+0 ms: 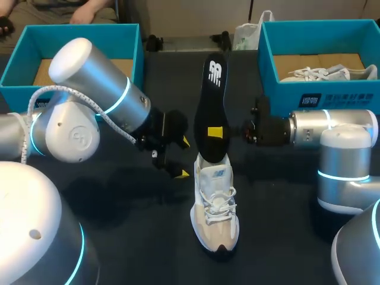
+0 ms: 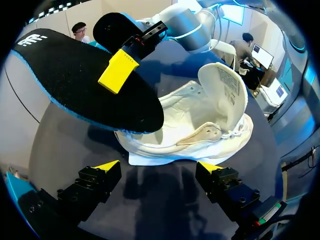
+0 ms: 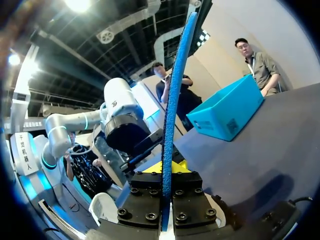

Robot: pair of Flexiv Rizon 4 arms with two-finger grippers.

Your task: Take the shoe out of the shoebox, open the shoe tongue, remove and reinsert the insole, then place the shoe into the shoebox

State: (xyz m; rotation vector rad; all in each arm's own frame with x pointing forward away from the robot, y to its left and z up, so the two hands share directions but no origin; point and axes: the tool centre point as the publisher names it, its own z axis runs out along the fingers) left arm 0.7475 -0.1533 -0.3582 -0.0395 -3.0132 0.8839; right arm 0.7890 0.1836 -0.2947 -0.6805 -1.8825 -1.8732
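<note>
Your right gripper is clamped on the insole, holding it over the shoe. Your left gripper sits just left of the shoe, fingers apart.

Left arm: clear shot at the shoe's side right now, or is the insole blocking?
Probably yes. The left gripper is open and faces the shoe side-on, with nothing visible between them. The insole, held by the right gripper, hangs over the shoe's heel end, above that line.
</note>
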